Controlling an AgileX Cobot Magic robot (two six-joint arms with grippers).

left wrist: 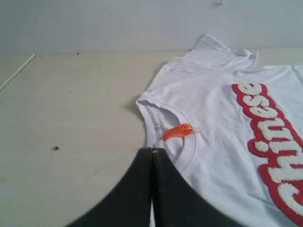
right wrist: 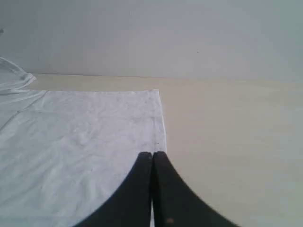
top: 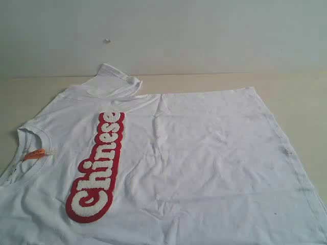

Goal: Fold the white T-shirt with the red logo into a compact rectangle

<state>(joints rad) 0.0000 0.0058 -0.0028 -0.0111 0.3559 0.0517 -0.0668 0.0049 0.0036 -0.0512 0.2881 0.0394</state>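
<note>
The white T-shirt [top: 204, 148] lies spread flat and face up on the table [top: 301, 97], turned sideways so that its collar is at the left and its straight hem at the right; it covers most of the near part of the surface and runs past the near edge of the exterior view; the cloth is thin, soft cotton, lightly creased, with a few small dark smudges close to the right edge; the red logo [top: 97, 168] reads "Chinese" in plump, fuzzy white letters on a thick red outline, one long rounded strip running from near to far across the chest; a small orange neck tag [top: 34, 154] sits inside the ribbed collar [top: 30, 130]; the far sleeve [top: 115, 79] is rumpled and stands up slightly at the far edge of the shirt; the left gripper [left wrist: 152, 153] has its dark, tapering jaws pressed together, tips in the air well above the table; the right gripper [right wrist: 152, 156] is likewise pressed together, tips also well above the table; neither nips any cloth; the table is smooth, pale cream and matt, with a small dark speck [left wrist: 56, 148] left of the collar; behind it rises a plain grey-white wall [top: 179, 30].
</note>
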